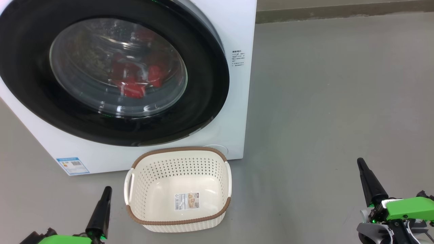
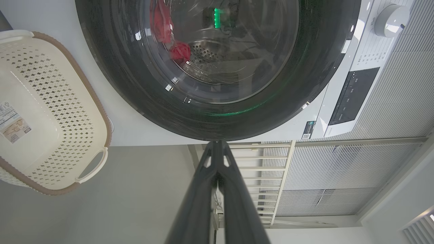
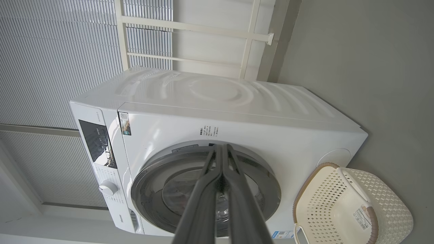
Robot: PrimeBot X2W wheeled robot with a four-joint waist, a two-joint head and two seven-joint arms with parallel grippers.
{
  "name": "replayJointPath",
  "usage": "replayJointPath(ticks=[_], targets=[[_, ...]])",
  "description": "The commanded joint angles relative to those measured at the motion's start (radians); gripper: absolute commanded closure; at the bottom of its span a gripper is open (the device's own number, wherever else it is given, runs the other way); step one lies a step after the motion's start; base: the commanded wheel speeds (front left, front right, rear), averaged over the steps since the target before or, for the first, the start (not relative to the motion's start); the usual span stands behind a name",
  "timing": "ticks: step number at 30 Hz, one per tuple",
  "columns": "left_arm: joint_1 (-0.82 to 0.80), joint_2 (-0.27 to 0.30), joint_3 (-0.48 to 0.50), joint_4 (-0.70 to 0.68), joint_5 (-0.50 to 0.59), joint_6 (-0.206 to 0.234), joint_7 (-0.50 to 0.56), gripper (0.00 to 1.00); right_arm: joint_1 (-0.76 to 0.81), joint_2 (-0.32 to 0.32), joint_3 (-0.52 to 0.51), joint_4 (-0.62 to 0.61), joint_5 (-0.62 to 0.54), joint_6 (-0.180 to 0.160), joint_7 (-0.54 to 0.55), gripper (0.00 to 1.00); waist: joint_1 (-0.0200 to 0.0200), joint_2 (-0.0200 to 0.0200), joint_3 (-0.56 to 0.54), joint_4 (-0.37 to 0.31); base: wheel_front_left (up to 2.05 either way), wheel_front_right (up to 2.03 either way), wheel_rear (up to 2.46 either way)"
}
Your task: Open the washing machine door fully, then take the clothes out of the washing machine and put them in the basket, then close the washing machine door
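Nothing of the task looks done yet; every step lies ahead.

Nearest the camera, the left gripper hangs low beside the basket's left handle, well short of touching it. Its two dark fingers are pressed together into a single point and hold nothing. The right gripper is off to the right over bare grey floor, clenched in the same way and also empty. Each wrist view shows its own fingers meeting at the tips.

Just beyond them the basket stands upright on the floor, close against the foot of the washing machine. It has nothing in it but the paper label on its bottom.

Behind it, the washing machine door sits not quite against the front, its black rim standing off on the right side, so I judge it slightly ajar. Farthest in, through the bulging glass, the red clothes lie in the drum.

What remains: swing the door fully open, lift out the garments, drop them into the basket, and shut the door.
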Motion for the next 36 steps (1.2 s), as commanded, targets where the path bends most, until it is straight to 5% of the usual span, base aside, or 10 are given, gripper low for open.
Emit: replayJointPath(ticks=[1, 6, 7, 16, 21, 36], targets=[[-0.040, 0.010, 0.034, -0.021, -0.007, -0.007, 0.004, 1.00, -0.042, -0.014, 0.022, -0.029, 0.000, 0.000, 0.006, 1.00, 0.0000, -0.0001, 0.000, 0.000, 0.00, 0.00, 0.00], [0.002, -0.001, -0.001, 0.005, 0.000, 0.000, 0.000, 1.00, 0.001, 0.002, 0.000, 0.006, 0.000, 0.000, -0.001, 1.00, 0.0001, -0.0001, 0.000, 0.000, 0.00, 0.00, 0.00], [0.007, -0.002, -0.004, 0.017, 0.000, 0.001, -0.001, 0.00, 0.006, 0.006, 0.000, 0.019, 0.000, 0.000, -0.001, 0.00, 0.0000, -0.0001, 0.000, 0.000, 0.00, 0.00, 0.00], [0.022, -0.008, -0.025, 0.046, 0.010, 0.000, -0.019, 0.00, 0.025, 0.015, 0.017, 0.047, -0.013, 0.000, -0.019, 0.00, 0.0023, -0.0001, 0.000, 0.000, 0.00, 0.00, 0.00], [0.017, -0.003, -0.039, 0.044, 0.035, 0.000, -0.035, 0.00, 0.021, 0.009, 0.032, 0.043, -0.042, 0.000, -0.035, 0.00, 0.0002, -0.0001, 0.000, 0.001, 0.00, 0.00, 0.00], [0.000, -0.005, -0.047, 0.027, 0.185, -0.001, -0.079, 0.00, 0.006, 0.008, 0.041, 0.030, -0.230, 0.000, -0.079, 0.00, 0.0001, -0.0001, 0.000, 0.003, 0.00, 0.00, 0.00]])
